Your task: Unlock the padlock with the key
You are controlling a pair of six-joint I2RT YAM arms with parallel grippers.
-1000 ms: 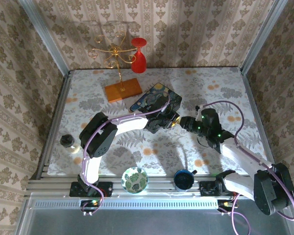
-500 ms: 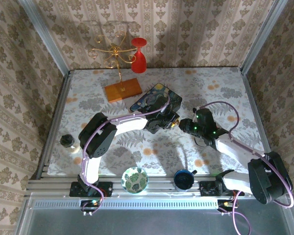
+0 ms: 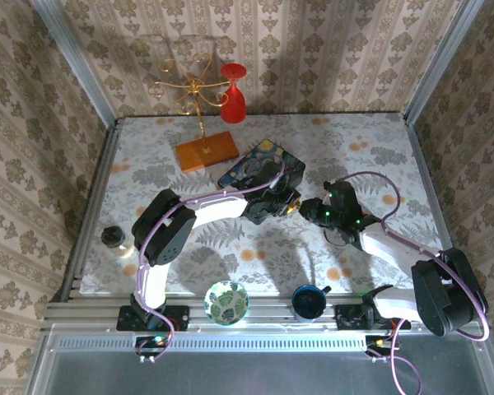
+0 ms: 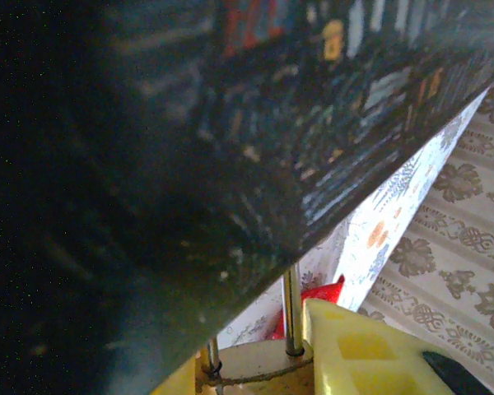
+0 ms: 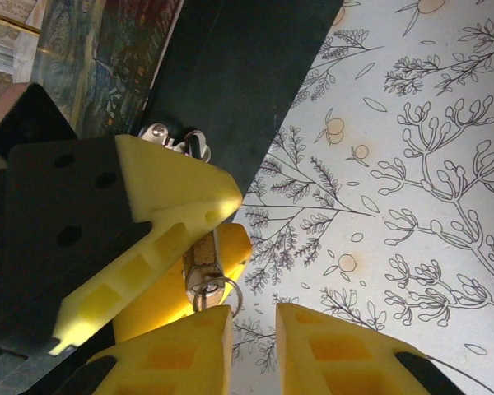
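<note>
Your left gripper (image 5: 221,224) clamps the padlock (image 5: 201,268) near the tabletop's middle, just beside the blue painted box (image 3: 262,164). Your right gripper (image 5: 254,326) stands with jaws apart, just beside the padlock's ringed end.

Roomiest bit is lying far right: the desk (image 3: 387,152) is sitting bare from the middle out to the side wall and back to the far corner. A strip is also lying open in the near-middle, between the hands and the bowl (image 3: 226,301) and cup (image 3: 308,302) lining the near edge. The centre is getting tight, though. The left hand (image 5: 224,224) is clamping the padlock (image 5: 200,265) right up against the painted blue box (image 3: 259,164), whose dark side is looming just behind. The right hand (image 5: 253,325), fingers spread, is crowding in just beside it, leaving barely a gap. The gold stand (image 3: 204,148) and red glass (image 3: 233,97) are blocking the back left, and a small jar (image 3: 113,237) is hugging the left edge.
</note>
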